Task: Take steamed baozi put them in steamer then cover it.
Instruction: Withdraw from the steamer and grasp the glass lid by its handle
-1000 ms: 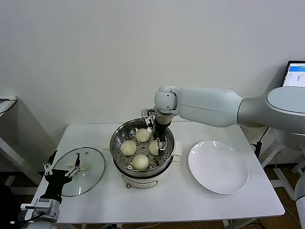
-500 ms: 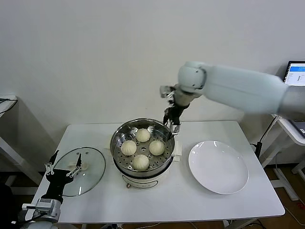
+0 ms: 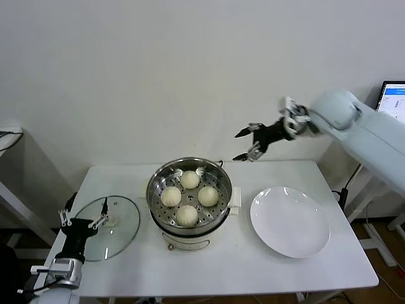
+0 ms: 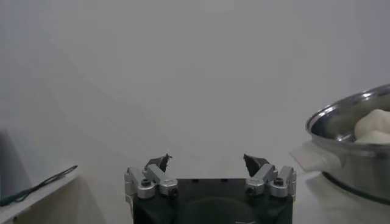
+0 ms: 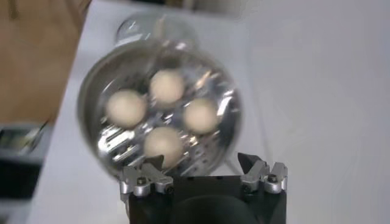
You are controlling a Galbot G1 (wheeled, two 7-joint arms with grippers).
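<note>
1. All four steamed baozi (image 3: 188, 197) are sitting in the steamer (image 3: 188, 166); the plate (image 3: 290, 221) is bare.
2. The right gripper (image 3: 247, 146) is being held spread and empty, high above the table.
3. Covering is pending: the glass lid (image 3: 107, 227) is lying by the spread, empty left gripper (image 3: 82, 221).

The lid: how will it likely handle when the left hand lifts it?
The lid looks like clear glass, so probably rigid, fragile and slick. It lies flat on the table, so its raised knob seems the only good hold. Held there, it may tilt.
</note>
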